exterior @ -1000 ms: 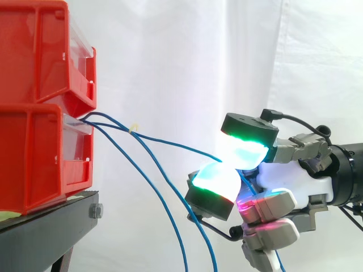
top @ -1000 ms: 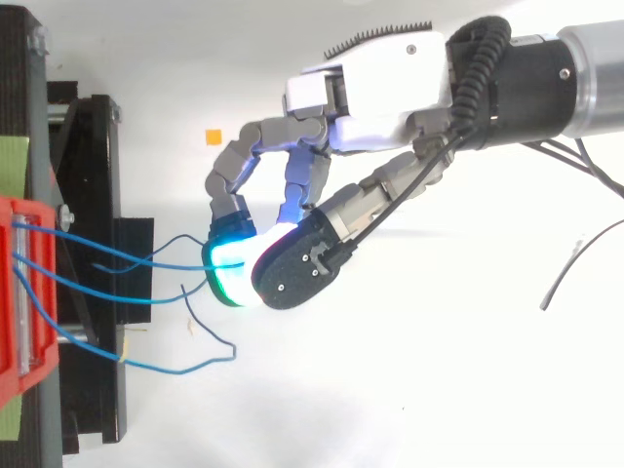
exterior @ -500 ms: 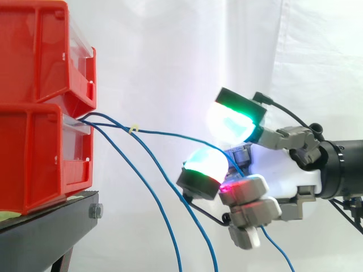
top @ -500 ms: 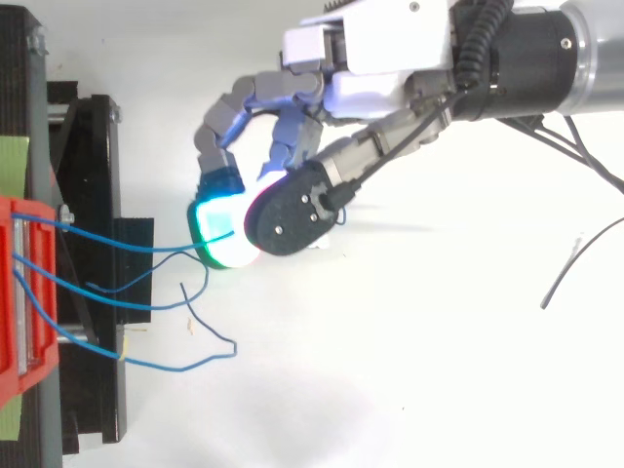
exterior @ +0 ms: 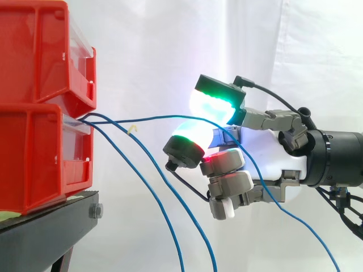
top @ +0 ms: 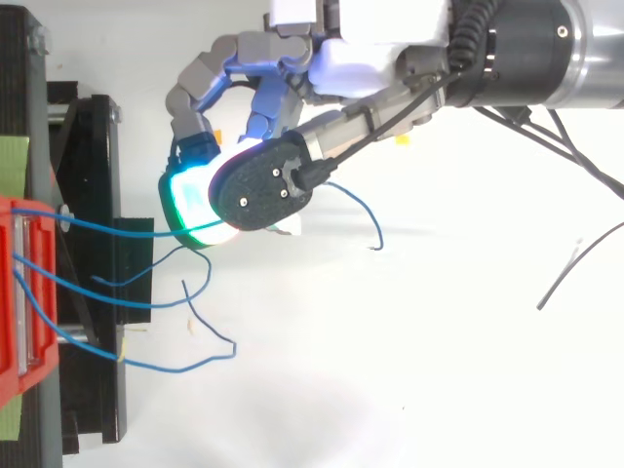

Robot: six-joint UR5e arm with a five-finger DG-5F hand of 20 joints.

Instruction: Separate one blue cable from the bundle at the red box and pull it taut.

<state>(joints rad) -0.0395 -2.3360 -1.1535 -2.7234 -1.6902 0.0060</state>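
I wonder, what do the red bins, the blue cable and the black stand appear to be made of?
The red bins are likely moulded plastic, semi-glossy, with uniform colour and ribbed walls. The blue cable seems to be thin wire in smooth plastic insulation; it bends freely. The black stand is probably matt painted metal, given its bolt, though that is uncertain.

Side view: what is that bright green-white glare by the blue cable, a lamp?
Side view: no lamp, the hand's own pads glow green, washing out to white. Top view: the same glow rims the fingers where they pinch the blue cable.
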